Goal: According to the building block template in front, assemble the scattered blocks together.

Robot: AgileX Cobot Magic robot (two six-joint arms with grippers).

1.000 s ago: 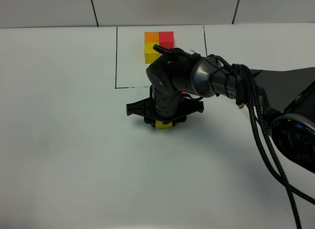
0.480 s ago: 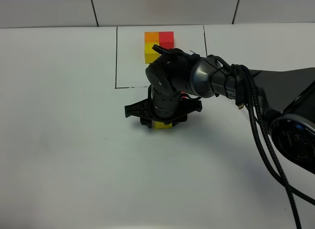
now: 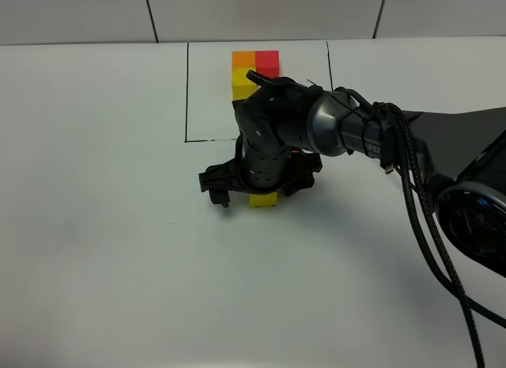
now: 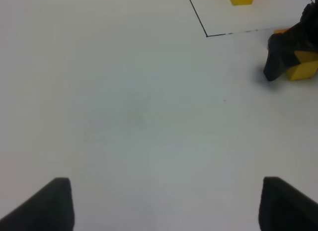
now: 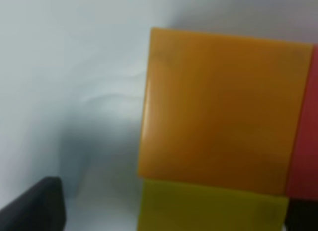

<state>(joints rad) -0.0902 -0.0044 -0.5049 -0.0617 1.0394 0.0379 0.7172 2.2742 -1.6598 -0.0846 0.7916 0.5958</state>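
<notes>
Here, right pincer (image 3: 259, 184) spread wide over yellow cube (image 3: 263, 199), left pincer (image 4: 164, 203) unclenched, empty.

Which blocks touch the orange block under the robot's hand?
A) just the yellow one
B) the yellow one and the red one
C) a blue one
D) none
B: in the right wrist view the orange block has the yellow block against one side and the red block against another.
</notes>
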